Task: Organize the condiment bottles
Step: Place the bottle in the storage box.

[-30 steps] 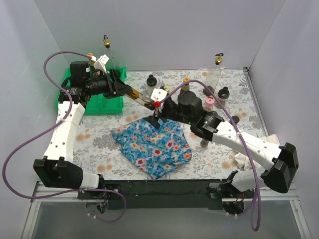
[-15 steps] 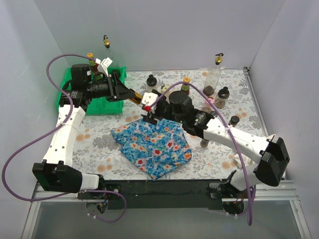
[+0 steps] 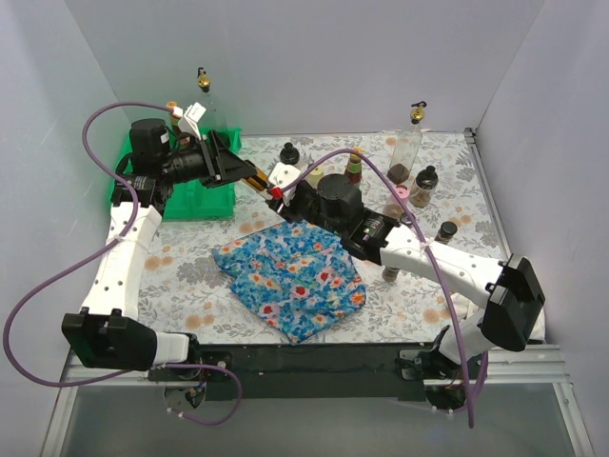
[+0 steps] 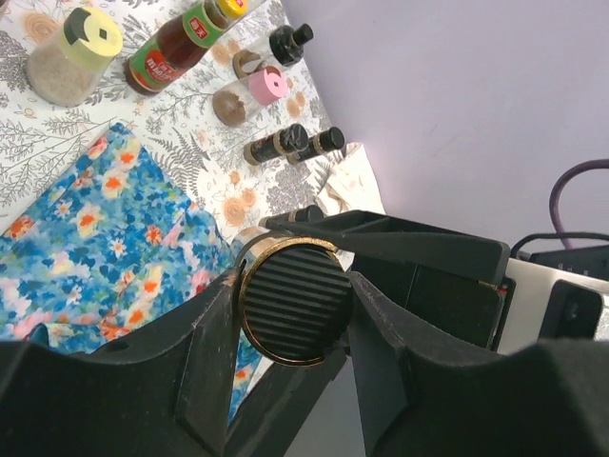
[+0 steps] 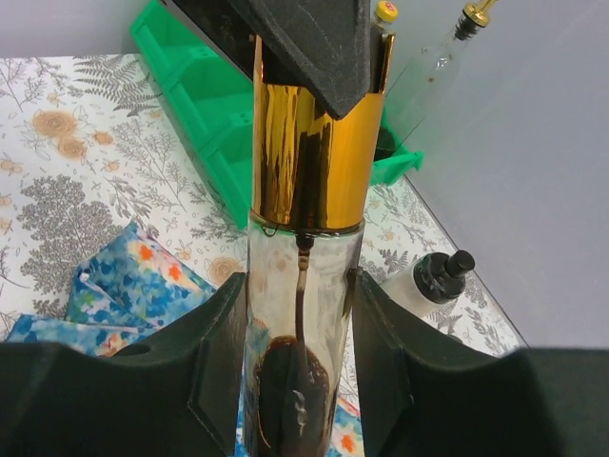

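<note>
Within the last second the right end effector [image 5: 297, 314] has moved in and closed onto the glass body of the gold-topped bottle [image 5: 309, 152], whose collar the left end effector [image 4: 293, 303] is clamped on. With both holding it, a handover seems under way, the left's release pending. The bottle hangs at a slant above the table, at 11 o'clock from the blue floral cloth [image 3: 290, 276]. It is clear glass with a mirror-gold collar, a ribbed dark cap and dark residue pooled inside.
</note>
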`<control>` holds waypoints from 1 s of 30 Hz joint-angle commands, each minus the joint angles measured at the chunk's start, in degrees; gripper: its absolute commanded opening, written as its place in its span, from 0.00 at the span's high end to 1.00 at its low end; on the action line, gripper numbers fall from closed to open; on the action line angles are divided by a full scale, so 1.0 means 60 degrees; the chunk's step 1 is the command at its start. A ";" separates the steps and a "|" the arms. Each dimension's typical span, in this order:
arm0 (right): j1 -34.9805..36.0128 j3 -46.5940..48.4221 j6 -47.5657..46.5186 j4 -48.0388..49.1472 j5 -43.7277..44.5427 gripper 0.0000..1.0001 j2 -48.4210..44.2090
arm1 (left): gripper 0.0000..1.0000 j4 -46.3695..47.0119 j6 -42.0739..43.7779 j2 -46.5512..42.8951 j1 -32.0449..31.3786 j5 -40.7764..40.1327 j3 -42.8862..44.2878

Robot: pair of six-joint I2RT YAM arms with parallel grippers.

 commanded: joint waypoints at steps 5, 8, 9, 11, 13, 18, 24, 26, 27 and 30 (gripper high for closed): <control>0.0385 0.0369 0.1190 0.1790 0.0530 0.99 0.0162 | 0.55 0.0844 -0.1314 -0.0587 -0.0193 0.0125 -0.0204; 0.0385 0.0090 0.1541 0.2128 0.0780 0.99 0.0015 | 0.49 0.0975 -0.1388 -0.0616 -0.0193 -0.0167 -0.0248; 0.0385 0.0032 0.1615 0.2289 0.0867 0.99 0.0000 | 0.45 0.1048 -0.1432 -0.0689 -0.0193 -0.0256 -0.0263; 0.0385 -0.0071 0.1849 0.2378 0.0927 0.99 -0.0058 | 0.39 0.1283 -0.1520 -0.0762 -0.0193 -0.0533 -0.0336; 0.0385 -0.0144 0.1952 0.2451 0.0927 0.99 -0.0073 | 0.33 0.1532 -0.1564 -0.0836 -0.0193 -0.0622 -0.0453; 0.0385 -0.0306 0.2274 0.2803 0.1585 0.99 -0.0132 | 0.30 0.1650 -0.1447 -0.0909 -0.0193 -0.0972 -0.0643; 0.0385 -0.0335 0.2436 0.2876 0.1528 0.99 -0.0103 | 0.29 0.1679 -0.1213 -0.1114 -0.0193 -0.1618 -0.0834; 0.0385 -0.0335 0.2567 0.2891 0.1513 0.99 -0.0088 | 0.32 0.1767 -0.1198 -0.1202 -0.0193 -0.1881 -0.0907; 0.0385 -0.0335 0.2611 0.2906 0.1484 0.99 -0.0073 | 0.34 0.1868 -0.1198 -0.1231 -0.0193 -0.1955 -0.0936; 0.0385 -0.0306 0.2700 0.2906 0.1294 0.99 0.0014 | 0.41 0.2350 -0.1329 -0.1348 -0.0193 -0.1941 -0.1141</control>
